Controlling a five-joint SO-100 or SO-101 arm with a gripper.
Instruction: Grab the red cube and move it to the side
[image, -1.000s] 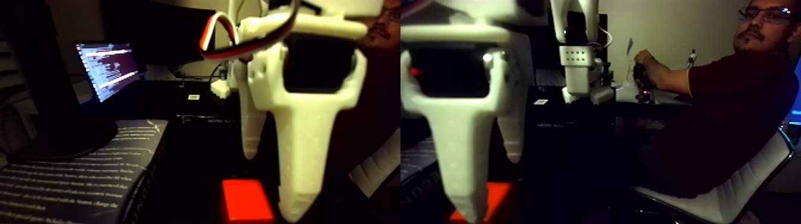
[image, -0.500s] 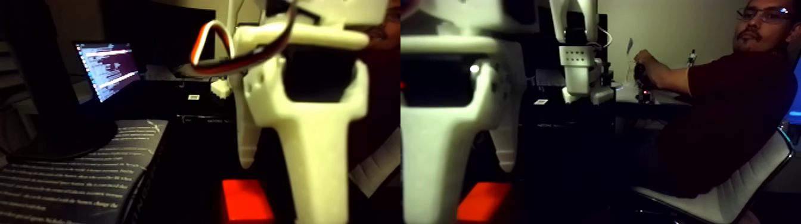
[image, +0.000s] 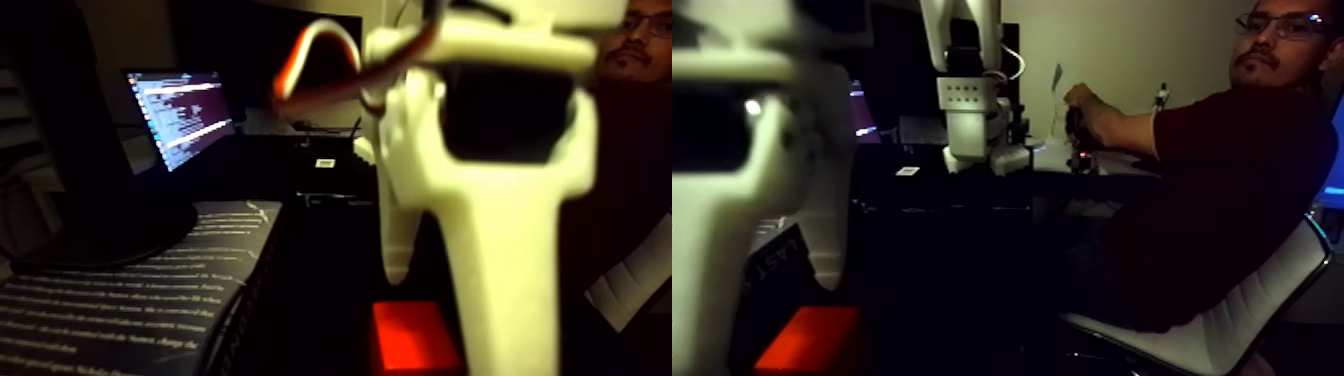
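Dark table (image: 330, 250); red cube (image: 410, 338) on it near front edge; printed book (image: 130, 290) at left

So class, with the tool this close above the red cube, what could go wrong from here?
1. The tool is spread, but its near finger hides part of the red cube; alignment is hard to judge, so a finger may land on top.
2. The scene is dark and the tool blurred, so a misjudged descent could knock the cube away.
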